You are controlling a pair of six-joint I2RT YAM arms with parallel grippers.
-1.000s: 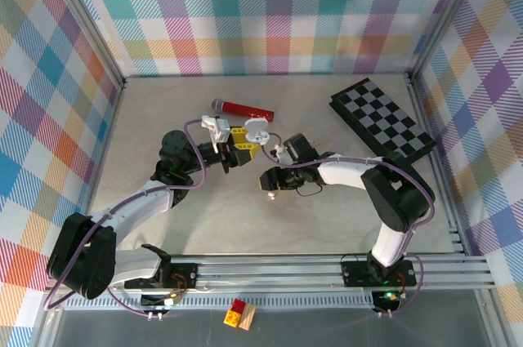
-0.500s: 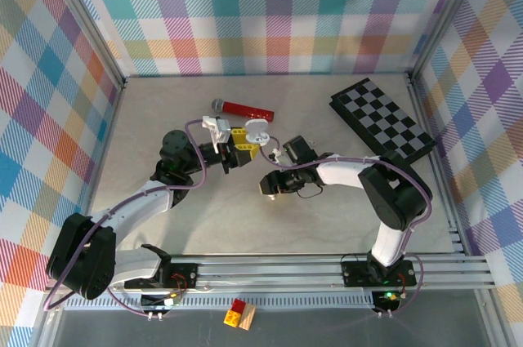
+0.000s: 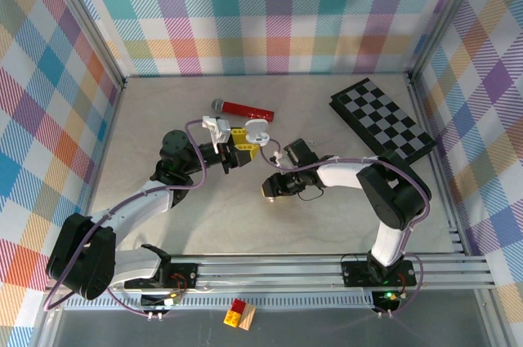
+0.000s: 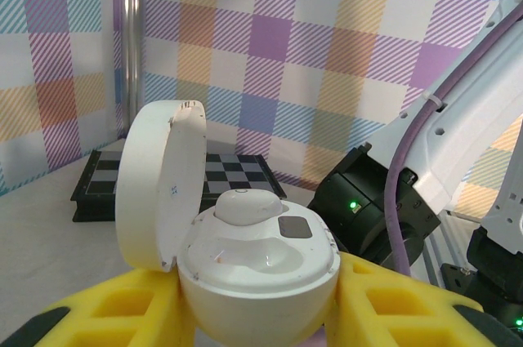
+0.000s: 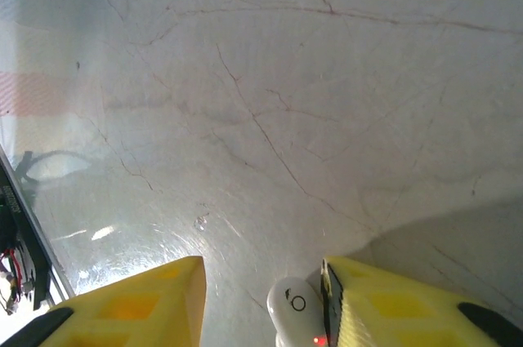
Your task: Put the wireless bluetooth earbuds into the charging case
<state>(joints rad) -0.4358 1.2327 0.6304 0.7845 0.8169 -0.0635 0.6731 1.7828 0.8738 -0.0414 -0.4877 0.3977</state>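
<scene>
The left pincer clenches the open charging case with one white earbud seated inside, while the right pincer is closing around a second earbud lying against one finger, down by the desk.

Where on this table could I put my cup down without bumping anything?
Bare tabletop: between the red microphone and the chessboard, left of the left arm, and the near strip before the rail. Crowded in the middle, where the left gripper holds the open charging case close to the right gripper.
</scene>
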